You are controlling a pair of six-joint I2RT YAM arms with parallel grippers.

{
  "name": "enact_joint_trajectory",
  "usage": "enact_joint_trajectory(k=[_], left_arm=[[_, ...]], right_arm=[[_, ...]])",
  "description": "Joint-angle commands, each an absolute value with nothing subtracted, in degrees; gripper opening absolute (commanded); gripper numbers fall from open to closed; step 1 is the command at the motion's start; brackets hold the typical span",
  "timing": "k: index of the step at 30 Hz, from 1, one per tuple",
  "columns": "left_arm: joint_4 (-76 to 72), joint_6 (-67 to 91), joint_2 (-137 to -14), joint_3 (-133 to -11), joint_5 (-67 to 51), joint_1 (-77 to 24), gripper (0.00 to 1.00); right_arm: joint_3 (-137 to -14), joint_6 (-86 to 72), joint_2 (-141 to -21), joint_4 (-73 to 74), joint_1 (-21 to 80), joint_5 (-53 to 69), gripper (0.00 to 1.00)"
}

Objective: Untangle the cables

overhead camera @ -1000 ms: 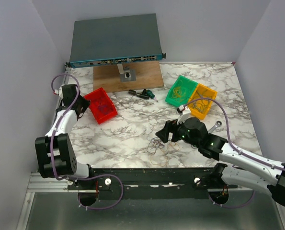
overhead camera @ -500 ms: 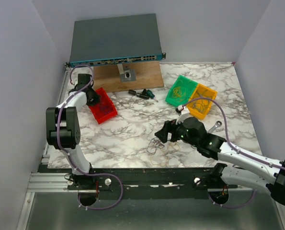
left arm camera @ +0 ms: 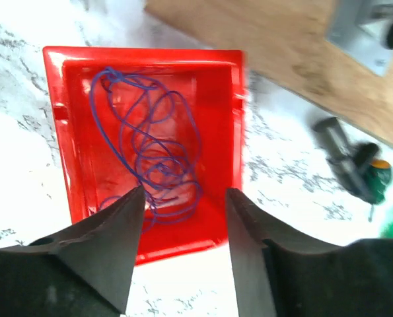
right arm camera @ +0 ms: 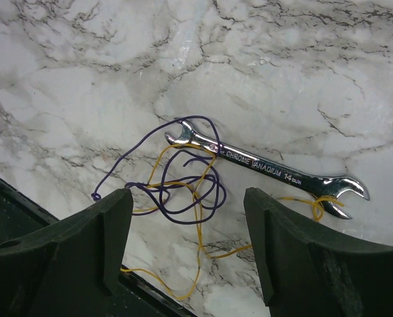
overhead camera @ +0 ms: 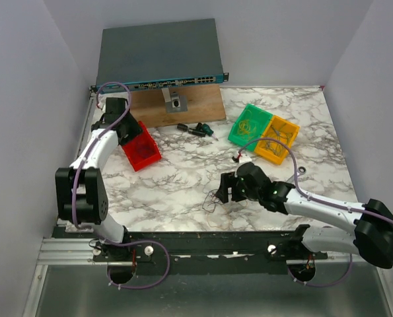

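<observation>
Marble-patterned table (overhead camera: 183,175) fills your workspace, with a grey network switch (overhead camera: 158,53) across the far edge and a wooden board (overhead camera: 196,105) just in front of it. Your left gripper (left arm camera: 184,193) hangs over the red bin (left arm camera: 143,57) near the far-left corner, fingers spread and holding nothing — a loose coil of purple cable (left arm camera: 150,152) lies inside the bin. A green bin (overhead camera: 257,109) and a yellow bin (overhead camera: 290,125) sit touching at the far right. Your right gripper (right arm camera: 187,195) is near the front edge, its fingers also wide apart, above the tangle (right arm camera: 189,188) of purple and yellow cables lying on the marble. One purple loop crosses the open end of a chrome wrench (right arm camera: 269,170) — yellow cable touches its other end. A green-handled screwdriver (overhead camera: 199,129) lies by the board
</observation>
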State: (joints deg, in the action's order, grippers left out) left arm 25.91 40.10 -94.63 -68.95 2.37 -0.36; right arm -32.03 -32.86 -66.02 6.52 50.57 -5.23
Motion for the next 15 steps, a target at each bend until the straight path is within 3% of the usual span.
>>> enact_joint_trajectory(k=[1,5,10,15], left_arm=[[25.2,34.9,-84.9,-66.1,-1.4,-2.5,0.58],[25.7,34.8,-78.8,-63.7,-3.5,-4.4,0.7],[16.5,37.1,-66.2,-52.2,-8.7,-11.3,0.98],[7.4,35.9,-57.2,-42.4,-14.3,-20.2,0.99]], right_arm=[[-34.8,-31.4,-68.2,9.4,50.7,-3.1,0.73],[-33.9,-29.3,-68.6,6.7,50.6,3.7,0.66],[-34.8,-28.2,-69.5,4.4,50.6,4.2,0.54],[-37.3,-26.6,-72.2,2.6,50.6,7.2,0.35]])
